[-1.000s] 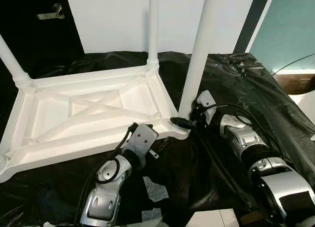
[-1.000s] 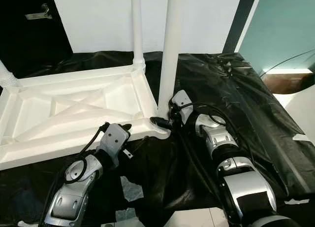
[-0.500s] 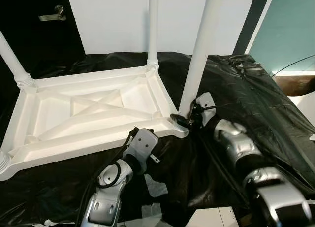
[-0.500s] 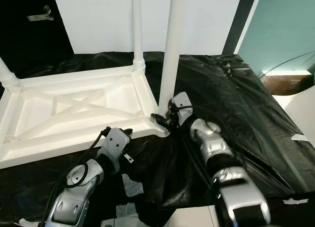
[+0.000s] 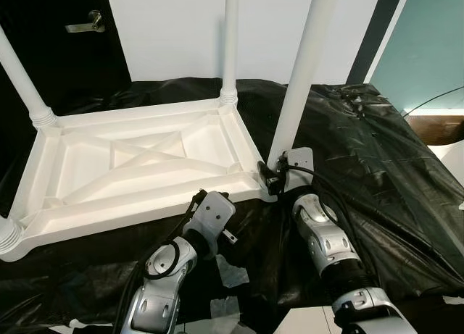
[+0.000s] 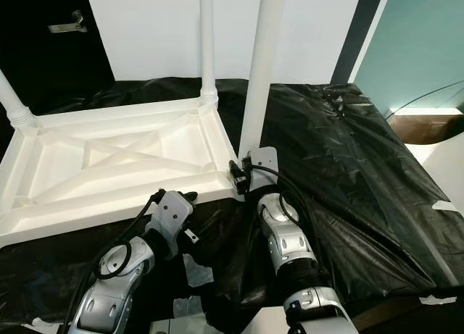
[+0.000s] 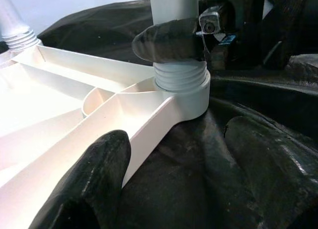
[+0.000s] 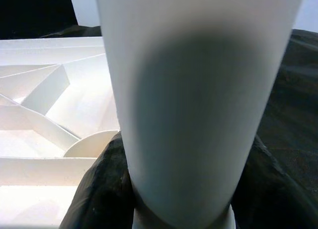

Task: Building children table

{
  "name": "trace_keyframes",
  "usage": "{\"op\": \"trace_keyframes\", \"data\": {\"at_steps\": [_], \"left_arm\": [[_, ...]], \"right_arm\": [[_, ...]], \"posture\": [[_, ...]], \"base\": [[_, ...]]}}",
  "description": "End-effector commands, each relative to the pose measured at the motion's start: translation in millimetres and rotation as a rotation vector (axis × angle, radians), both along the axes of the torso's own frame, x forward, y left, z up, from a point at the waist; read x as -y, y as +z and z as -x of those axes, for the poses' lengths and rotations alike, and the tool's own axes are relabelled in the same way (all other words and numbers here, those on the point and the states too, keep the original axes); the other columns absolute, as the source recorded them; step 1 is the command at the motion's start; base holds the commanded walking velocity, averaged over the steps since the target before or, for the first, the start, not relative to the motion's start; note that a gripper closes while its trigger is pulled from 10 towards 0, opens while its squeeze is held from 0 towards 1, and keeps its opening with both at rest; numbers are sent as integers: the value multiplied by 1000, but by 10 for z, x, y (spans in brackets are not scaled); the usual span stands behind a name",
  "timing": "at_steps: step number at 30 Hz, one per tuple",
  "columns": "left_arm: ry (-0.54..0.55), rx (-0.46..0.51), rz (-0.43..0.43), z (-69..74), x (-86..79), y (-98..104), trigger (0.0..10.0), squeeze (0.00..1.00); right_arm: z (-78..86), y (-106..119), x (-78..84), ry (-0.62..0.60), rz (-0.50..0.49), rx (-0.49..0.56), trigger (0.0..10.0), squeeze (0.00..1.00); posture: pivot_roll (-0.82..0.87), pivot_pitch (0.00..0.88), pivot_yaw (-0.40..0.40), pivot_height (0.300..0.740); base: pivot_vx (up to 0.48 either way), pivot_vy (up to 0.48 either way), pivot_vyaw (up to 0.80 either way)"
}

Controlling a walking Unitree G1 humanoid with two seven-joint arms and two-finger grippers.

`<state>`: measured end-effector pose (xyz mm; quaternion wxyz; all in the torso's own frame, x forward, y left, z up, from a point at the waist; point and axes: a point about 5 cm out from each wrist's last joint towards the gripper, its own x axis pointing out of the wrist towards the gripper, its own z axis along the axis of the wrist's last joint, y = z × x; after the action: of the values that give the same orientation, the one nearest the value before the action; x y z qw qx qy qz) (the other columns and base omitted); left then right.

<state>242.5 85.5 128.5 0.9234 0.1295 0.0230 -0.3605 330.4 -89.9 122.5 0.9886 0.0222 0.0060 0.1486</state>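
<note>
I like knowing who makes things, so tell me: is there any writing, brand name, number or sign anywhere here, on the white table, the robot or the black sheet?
None can be read.
White table top and its legs: bare plastic, no print.
Black plastic sheet: no print.
Right hand, shut on the near leg: no label; a small blue patch beside it in the left wrist view is too small to read.

Crinkled black plastic sheeting [image 5: 377,153] is covering a table and catching soft glints of light. A plain white wall [image 5: 177,30] is rising behind it, with a black door [image 5: 51,51] on the robot's left carrying a metal lever handle [image 5: 85,22]. A dark vertical strip [image 5: 377,30] is separating the white wall from a teal wall [image 5: 428,44] on the right.
</note>
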Motion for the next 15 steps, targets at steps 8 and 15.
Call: {"op": "trace_keyframes", "data": {"at_steps": [8, 15], "left_arm": [[90, 25, 3, -27, -38, 25, 10000, 0], [93, 26, 8, -41, -28, 28, 10000, 0]], "right_arm": [[47, -89, 75, -37, -27, -70, 10000, 1000], [15, 45, 271, 96, -29, -5, 10000, 988]], "posture": [[155, 2, -58, 740], [149, 7, -57, 740]], "base": [[0, 0, 0], [0, 0, 0]]}}
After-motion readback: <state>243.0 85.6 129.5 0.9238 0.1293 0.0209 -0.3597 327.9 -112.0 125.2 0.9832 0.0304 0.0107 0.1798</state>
